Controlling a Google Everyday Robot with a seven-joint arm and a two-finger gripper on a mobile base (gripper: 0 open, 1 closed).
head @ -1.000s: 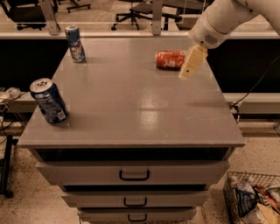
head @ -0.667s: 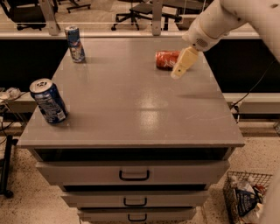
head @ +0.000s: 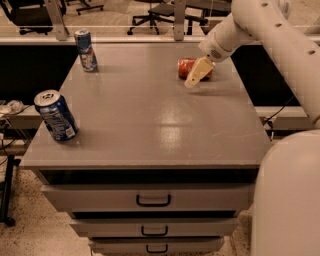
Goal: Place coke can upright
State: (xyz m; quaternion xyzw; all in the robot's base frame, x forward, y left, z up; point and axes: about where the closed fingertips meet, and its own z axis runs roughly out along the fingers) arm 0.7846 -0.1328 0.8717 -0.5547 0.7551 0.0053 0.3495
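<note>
Three cans on grey worktop (head: 150,120), red coke can (head: 184,68) lying sideways near far right corner, gripper (head: 191,81) just beside it, grip state impossible to tell, dark blue can (head: 55,116) near left edge, slim blue-and-white can (head: 86,50) far left corner

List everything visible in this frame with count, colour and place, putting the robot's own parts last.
coke can: one, red-orange, lying on its side at the far right of the cabinet top, partly hidden by the gripper
dark blue can: one, blue with a white label, upright, near left corner
slim can: one, blue and white, upright, far left corner
cabinet: one, grey, centre, three drawers with dark handles
office chairs: at least two, dark, behind the cabinet
arm: one, white, reaching in from the upper right
gripper: one, beige, in front of the coke can
</note>
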